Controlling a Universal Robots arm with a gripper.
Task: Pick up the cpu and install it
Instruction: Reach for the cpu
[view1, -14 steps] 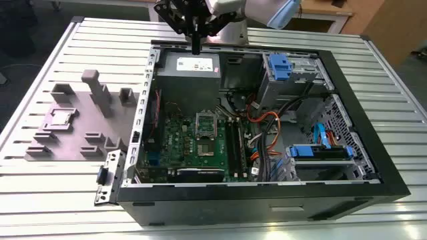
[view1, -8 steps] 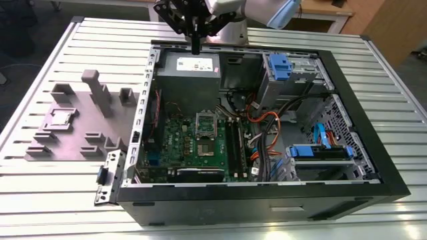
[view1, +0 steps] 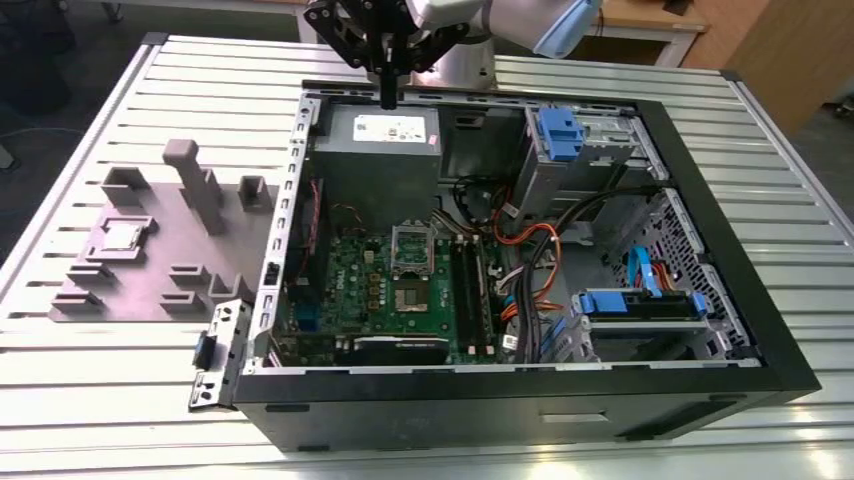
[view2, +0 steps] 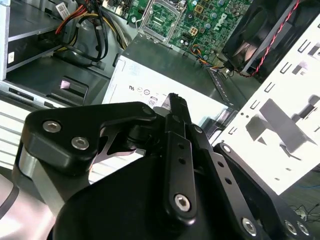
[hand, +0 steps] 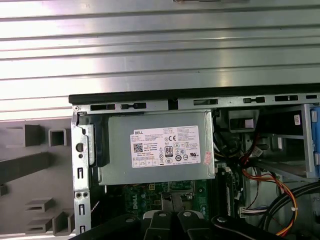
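Observation:
The cpu (view1: 120, 237), a small silver-grey square chip, lies in a recess of the grey-purple moulded plate (view1: 160, 290) on the exterior view's left, outside the computer case (view1: 534, 400). My gripper (view1: 388, 100) hangs above the case's far edge, over the grey power supply (view1: 378, 135), well away from the cpu. Its black fingers (view2: 177, 107) are pressed together with nothing between them. Inside the case, the open socket (view1: 411, 245) sits on the green motherboard (view1: 360, 290); the second wrist view also catches the socket (view2: 160, 17).
The case lies open on a ribbed metal table (view1: 107, 400). Drive bays with blue tabs (view1: 558, 130) and orange and black cables (view1: 527, 250) fill its side toward the exterior view's right. Upright blocks (view1: 200, 185) rise from the plate. The power supply (hand: 157, 147) lies under the wrist.

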